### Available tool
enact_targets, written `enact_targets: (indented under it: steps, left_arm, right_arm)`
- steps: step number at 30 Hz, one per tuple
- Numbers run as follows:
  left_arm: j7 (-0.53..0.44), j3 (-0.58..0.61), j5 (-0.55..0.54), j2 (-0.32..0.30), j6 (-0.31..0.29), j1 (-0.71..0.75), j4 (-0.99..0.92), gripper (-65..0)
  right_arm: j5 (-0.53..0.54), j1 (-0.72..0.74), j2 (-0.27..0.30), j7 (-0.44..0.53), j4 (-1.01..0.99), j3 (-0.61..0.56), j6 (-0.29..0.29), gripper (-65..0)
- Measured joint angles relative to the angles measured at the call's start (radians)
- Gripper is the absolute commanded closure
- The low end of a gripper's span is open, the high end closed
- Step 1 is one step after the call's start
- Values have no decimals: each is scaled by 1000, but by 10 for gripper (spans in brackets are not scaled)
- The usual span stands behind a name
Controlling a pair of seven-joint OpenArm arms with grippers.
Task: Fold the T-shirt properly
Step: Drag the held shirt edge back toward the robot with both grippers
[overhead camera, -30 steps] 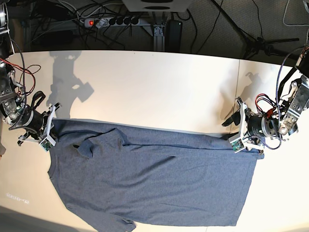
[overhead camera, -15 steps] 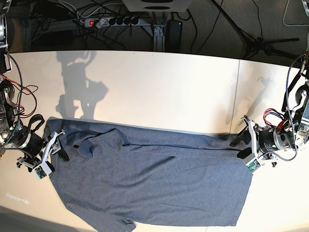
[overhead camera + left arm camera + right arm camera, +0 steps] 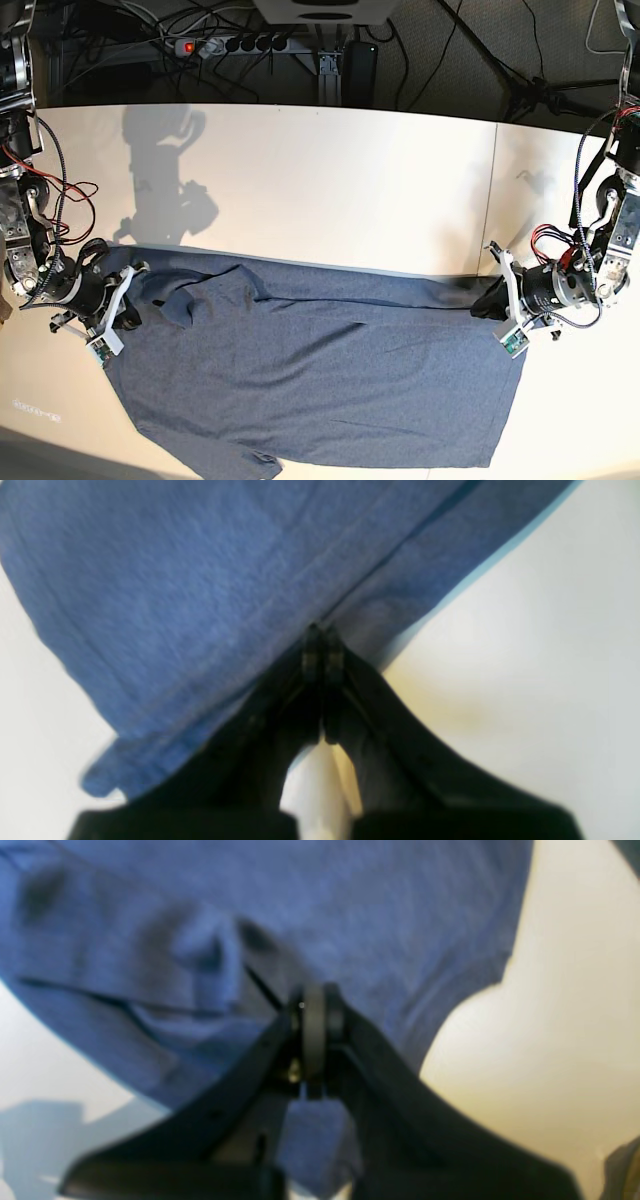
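The blue-grey T-shirt [image 3: 320, 380] lies spread on the white table [image 3: 320, 180], plain side up, with its far edge doubled over into a long fold. No lettering shows. My left gripper [image 3: 492, 300] is at the shirt's right far corner. In the left wrist view this gripper [image 3: 320, 637] is shut, its tips empty above the shirt [image 3: 200, 580]. My right gripper [image 3: 130, 305] is at the shirt's left far corner by a sleeve. In the right wrist view this gripper [image 3: 312, 1007] is shut and empty above the rumpled cloth [image 3: 350, 915].
A power strip [image 3: 230, 44], cables and a black tripod leg [image 3: 540, 85] lie on the floor behind the table's far edge. A seam [image 3: 495, 190] runs across the tabletop on the right. The shirt's lower hem reaches the table's near edge.
Both grippers dipped toward the near edge and outward, then came back slightly inward. The shirt's left far corner stayed about where it was, and the right corner now sits further in.
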Motion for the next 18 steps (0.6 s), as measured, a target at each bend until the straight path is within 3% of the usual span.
enact_targets:
  steps: [9, 18]
  left_arm:
    - [-20, -7, -3, 62, 10, -86, -160, 0]
    - [93, -11, -65, 100, 50, -106, -286, 0]
  right_arm:
    - [26, 0, -1, 48, -187, 0, 0, 0]
    - [31, -1, -2, 49, -201, 0, 0, 0]
